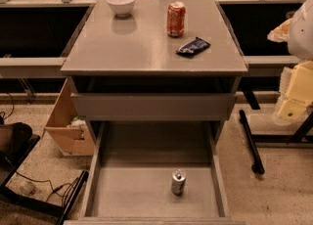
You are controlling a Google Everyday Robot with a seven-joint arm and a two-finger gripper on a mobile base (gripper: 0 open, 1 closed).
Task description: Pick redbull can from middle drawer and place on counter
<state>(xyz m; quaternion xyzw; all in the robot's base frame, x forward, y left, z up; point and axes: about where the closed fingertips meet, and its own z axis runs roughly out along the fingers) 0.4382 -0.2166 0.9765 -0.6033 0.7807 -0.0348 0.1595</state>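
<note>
hand (293, 99) cut off at right edge

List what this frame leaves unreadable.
The gripper: camera view, right edge beside the counter, partly cut off by the frame.
The redbull can in the middle drawer: camera view, label too small to read.
The middle drawer's back: camera view, dark under the upper drawer front.
</note>
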